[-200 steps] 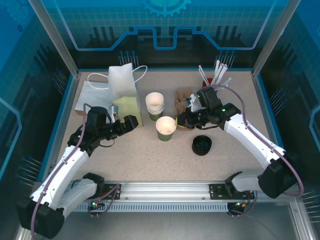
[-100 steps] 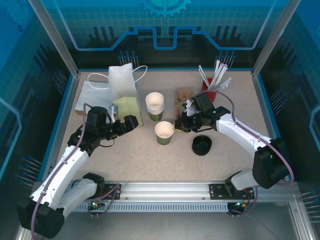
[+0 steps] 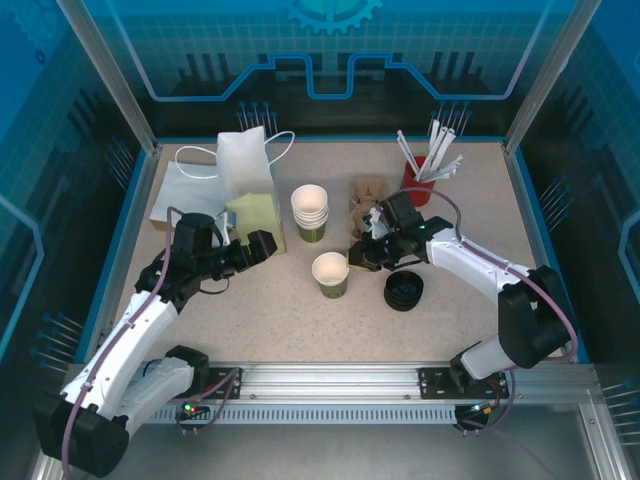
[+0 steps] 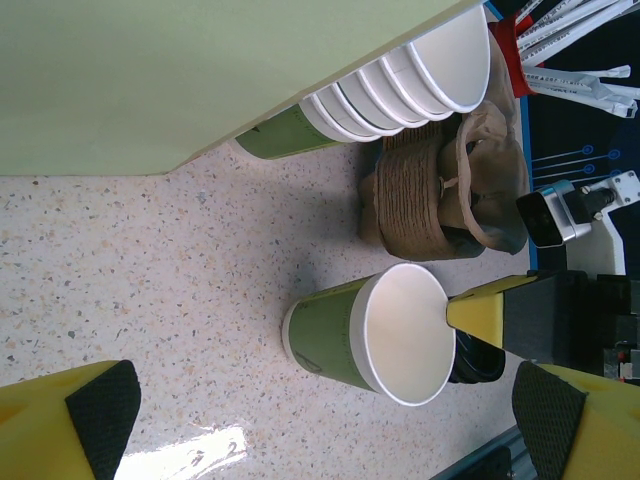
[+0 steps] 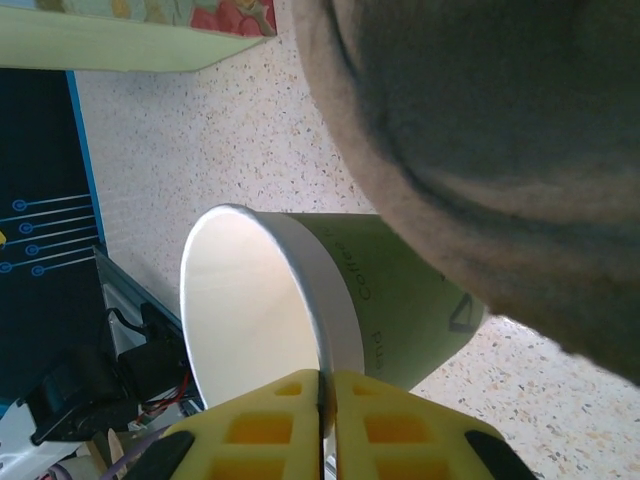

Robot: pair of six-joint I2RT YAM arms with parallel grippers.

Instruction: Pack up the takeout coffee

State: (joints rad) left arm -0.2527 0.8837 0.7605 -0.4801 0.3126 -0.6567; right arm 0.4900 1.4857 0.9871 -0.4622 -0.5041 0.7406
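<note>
The takeout coffee cup [image 3: 331, 273], dark green with a white inside, stands open-topped at mid-table. My right gripper [image 3: 357, 256] is starting to open at its right rim, one finger inside and one outside; in the right wrist view the yellow fingers [image 5: 290, 420] straddle the pale rim of the cup [image 5: 400, 290]. The stack of black lids [image 3: 404, 290] lies just right of the cup. My left gripper [image 3: 266, 245] hangs open beside the paper bag, left of the cup and apart from it. The left wrist view shows the cup [image 4: 340, 330] between and beyond my left gripper's [image 4: 322, 415] wide-apart pads.
A white and pale green paper bag [image 3: 250, 190] stands at back left. A stack of green cups [image 3: 310, 212] and a brown pulp carrier [image 3: 368, 200] sit behind the cup. A red cup of white straws [image 3: 418, 178] is at back right.
My right gripper has lowered the cup onto the table and is starting to open at the rim. The left arm has stayed still.
</note>
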